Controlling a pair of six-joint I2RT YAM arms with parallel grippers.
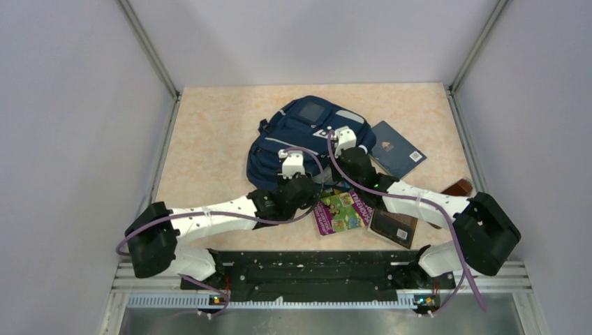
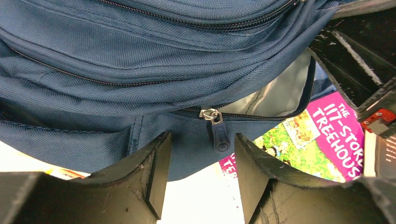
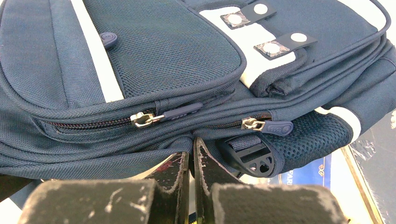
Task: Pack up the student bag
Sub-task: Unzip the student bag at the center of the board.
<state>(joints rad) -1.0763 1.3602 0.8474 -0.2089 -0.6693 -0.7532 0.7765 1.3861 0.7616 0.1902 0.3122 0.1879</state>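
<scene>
The student bag is a navy backpack lying at the middle back of the table, with white patches on its front pocket. My left gripper is open at the bag's near edge. The blue zipper pull hangs just beyond its fingertips, nearer the right finger. Beside the pull the zip gapes and shows light grey lining. My right gripper is shut, its tips pinching a fold of the bag's lower side fabric next to a black buckle. From above, both grippers sit on the bag.
A pink and green Treehouse book lies just in front of the bag. A navy book lies at the bag's right, a dark brown book near the right arm, and another brown thing at the right edge.
</scene>
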